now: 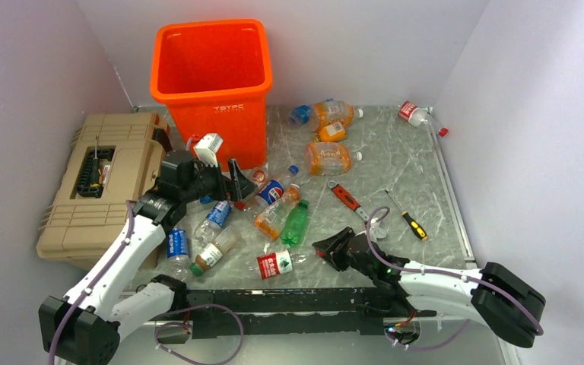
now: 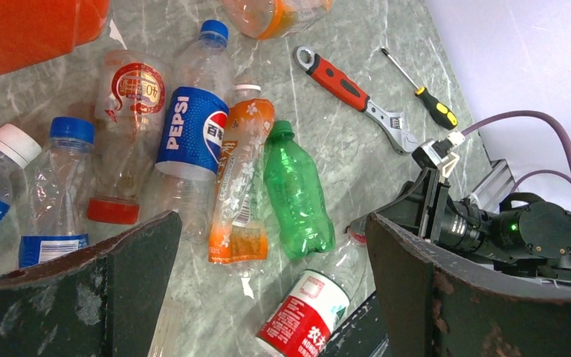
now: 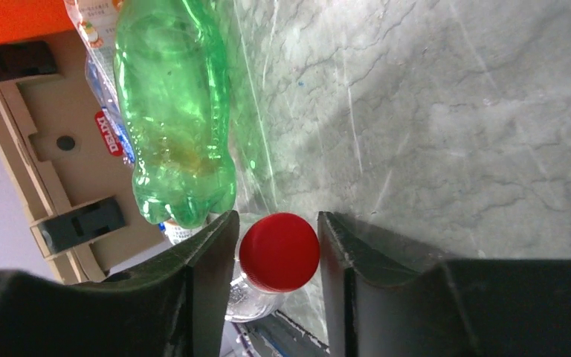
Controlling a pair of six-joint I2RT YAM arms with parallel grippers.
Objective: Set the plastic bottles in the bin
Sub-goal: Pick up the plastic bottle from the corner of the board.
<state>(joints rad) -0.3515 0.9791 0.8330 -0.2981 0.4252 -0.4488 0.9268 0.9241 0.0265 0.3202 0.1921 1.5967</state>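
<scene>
The orange bin point(image 1: 211, 76) stands at the back. A heap of plastic bottles lies in front of it: a Pepsi bottle point(image 2: 189, 134), an orange one point(image 2: 239, 186) and a green one point(image 2: 297, 193). A clear red-labelled bottle point(image 1: 276, 264) lies nearest the arms. My right gripper point(image 3: 276, 217) is low on the table, its fingers standing on either side of that bottle's red cap point(image 3: 279, 251) with a thin gap left. The green bottle point(image 3: 175, 111) lies just beyond. My left gripper point(image 2: 271, 223) hangs wide open above the heap, holding nothing.
A tan toolbox point(image 1: 99, 182) sits at the left beside the bin. A red-handled wrench point(image 1: 346, 198) and a screwdriver point(image 1: 411, 220) lie right of the heap. More bottles lie at the back point(image 1: 328, 157) and back right point(image 1: 413, 112), and near the left arm point(image 1: 176, 247).
</scene>
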